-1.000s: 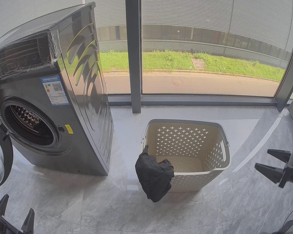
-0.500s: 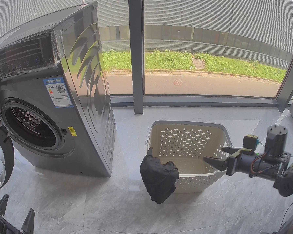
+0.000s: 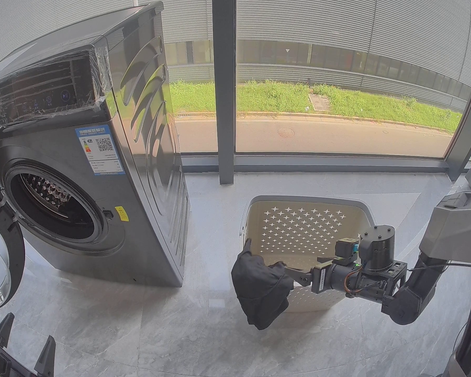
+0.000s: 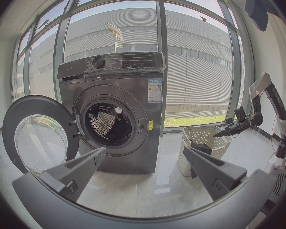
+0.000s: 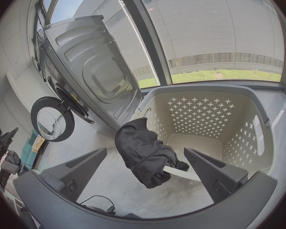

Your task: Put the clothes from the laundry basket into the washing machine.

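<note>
A black garment hangs over the near left corner of the cream laundry basket, most of it outside the rim. My right gripper is open at the basket's front rim, its tips just right of the cloth. In the right wrist view the garment lies between and beyond the spread fingers, nothing gripped. The grey washing machine stands to the left with its round door swung open and the drum showing. My left gripper is open, low at the near left, facing the drum.
The basket looks bare inside apart from the draped cloth. A window wall with a dark pillar runs behind. Grey marble floor lies open between machine and basket.
My right arm has swung in from the right edge to the basket's front rim, close to the garment. The head camera has shifted a little. The left gripper has shifted along with it.
</note>
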Available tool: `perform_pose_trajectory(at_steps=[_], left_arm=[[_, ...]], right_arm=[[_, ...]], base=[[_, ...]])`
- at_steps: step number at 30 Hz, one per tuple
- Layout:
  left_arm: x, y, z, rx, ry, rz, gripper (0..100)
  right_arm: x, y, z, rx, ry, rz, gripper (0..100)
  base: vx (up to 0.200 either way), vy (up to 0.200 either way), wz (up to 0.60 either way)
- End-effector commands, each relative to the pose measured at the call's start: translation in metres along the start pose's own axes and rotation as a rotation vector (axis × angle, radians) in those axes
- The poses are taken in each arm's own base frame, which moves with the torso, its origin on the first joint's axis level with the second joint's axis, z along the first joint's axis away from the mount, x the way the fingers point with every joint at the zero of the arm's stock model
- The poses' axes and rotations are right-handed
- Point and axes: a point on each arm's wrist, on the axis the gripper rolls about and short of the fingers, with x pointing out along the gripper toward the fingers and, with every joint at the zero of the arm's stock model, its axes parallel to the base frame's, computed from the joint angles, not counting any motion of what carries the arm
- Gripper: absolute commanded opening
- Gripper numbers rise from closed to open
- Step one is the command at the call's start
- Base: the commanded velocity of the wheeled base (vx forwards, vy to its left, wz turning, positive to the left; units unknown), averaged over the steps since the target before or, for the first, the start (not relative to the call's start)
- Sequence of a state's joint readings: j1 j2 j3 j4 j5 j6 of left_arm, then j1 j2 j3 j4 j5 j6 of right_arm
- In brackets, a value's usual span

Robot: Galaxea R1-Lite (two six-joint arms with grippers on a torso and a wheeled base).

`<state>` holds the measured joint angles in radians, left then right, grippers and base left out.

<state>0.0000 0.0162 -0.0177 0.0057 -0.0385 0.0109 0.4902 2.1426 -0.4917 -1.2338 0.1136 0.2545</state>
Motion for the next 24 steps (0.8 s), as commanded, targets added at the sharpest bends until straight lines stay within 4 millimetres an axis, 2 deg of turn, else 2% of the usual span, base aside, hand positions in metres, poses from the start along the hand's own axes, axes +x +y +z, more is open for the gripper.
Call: perform_pose_trajectory(at_steps=[1, 9, 24], left_arm=[[0.0, 0.0, -0.005, 0.0, 0.0, 0.0, 100], [0.0, 0.0, -0.005, 0.0, 0.0, 0.0, 100], [0.0, 0.0, -0.005, 0.0, 0.0, 0.0, 100]], right_arm=[[0.016, -0.003, -0.013, 0.041, 0.035, 0.003, 100], [0.042, 0.002, -0.024, 0.125, 0.05, 0.022, 100], [0.062, 0.002, -0.034, 0.152, 0.065, 0.044, 100]], base=[[0.0, 0.0, 0.0], [0.0, 0.0, 0.0], [0.0, 0.0, 0.0]])
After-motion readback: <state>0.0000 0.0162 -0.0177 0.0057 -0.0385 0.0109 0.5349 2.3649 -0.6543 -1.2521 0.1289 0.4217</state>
